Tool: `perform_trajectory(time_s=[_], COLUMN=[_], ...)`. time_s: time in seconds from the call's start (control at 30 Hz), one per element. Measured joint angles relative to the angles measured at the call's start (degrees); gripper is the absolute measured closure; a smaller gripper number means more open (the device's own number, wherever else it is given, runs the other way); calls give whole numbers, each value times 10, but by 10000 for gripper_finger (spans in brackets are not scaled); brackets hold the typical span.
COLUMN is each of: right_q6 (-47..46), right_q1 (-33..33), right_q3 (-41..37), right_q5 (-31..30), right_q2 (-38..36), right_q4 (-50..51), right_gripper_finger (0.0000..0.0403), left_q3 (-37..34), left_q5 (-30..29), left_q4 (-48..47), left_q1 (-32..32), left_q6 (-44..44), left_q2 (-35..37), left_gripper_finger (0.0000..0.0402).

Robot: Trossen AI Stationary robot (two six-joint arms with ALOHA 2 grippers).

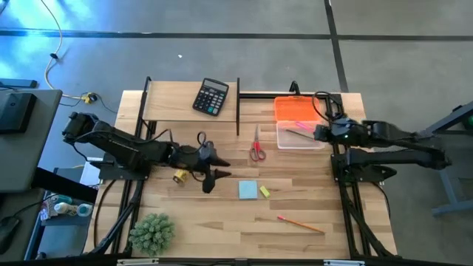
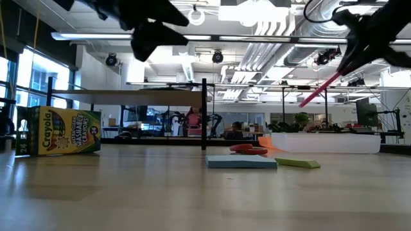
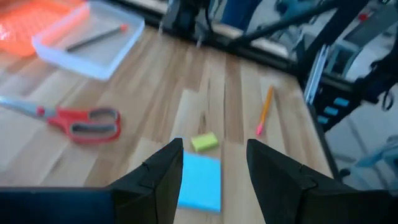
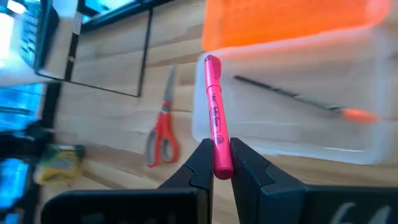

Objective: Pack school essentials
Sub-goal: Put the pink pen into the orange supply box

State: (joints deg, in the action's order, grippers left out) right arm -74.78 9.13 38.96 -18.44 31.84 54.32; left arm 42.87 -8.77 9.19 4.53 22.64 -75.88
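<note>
My right gripper [image 4: 221,147] is shut on the pink pen [image 4: 214,106] above the clear box [image 1: 299,137], next to its orange lid [image 1: 295,108]. One pencil [image 4: 292,96] lies flat inside the box. My left gripper [image 3: 214,149] hovers open above the table, left of the blue note pad [image 3: 200,180] and the small yellow block [image 3: 204,142], both flat on the wood. The red-handled scissors [image 1: 256,145] lie left of the box. A second pencil [image 1: 299,223] lies near the front edge. The Crayola box [image 2: 61,131] stands by my left gripper [image 1: 213,177]. My right gripper pinches the pink pen near one end [image 4: 222,163] between its two fingers. The fingers lie roughly along the pen, whose long free part sticks out ahead of them. In the low view the pen [image 2: 326,86] is lifted clear and slants down toward the clear box.
A black calculator [image 1: 211,97] lies on the raised shelf at the far left. A spiky green plant [image 1: 151,233] stands at the near left corner. A black upright post [image 1: 238,107] rises beside the shelf. Bare wood stretches between the note pad and the near edge.
</note>
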Motion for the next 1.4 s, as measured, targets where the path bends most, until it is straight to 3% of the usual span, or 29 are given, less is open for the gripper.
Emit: perform_trajectory(time_s=[0.23,0.43,1.17,1.4], right_q6=[-26,-53,13,24], right_q1=[0,15,126,138], right_q3=[-136,-167,-167,-167], right_q5=[13,37,115,111], right_q2=[2,9,130,128], right_q4=[-216,-220,-283,-283], right_gripper_finger=[382,382,377,336], left_q3=[0,0,0,0], left_q5=[36,66,67,67], left_q4=[31,32,43,43], left_q1=[-66,-108,-181,-189], left_q6=[-3,-5,-48,-48], left_q2=[0,0,-1,-1], left_gripper_finger=[237,237,237,237])
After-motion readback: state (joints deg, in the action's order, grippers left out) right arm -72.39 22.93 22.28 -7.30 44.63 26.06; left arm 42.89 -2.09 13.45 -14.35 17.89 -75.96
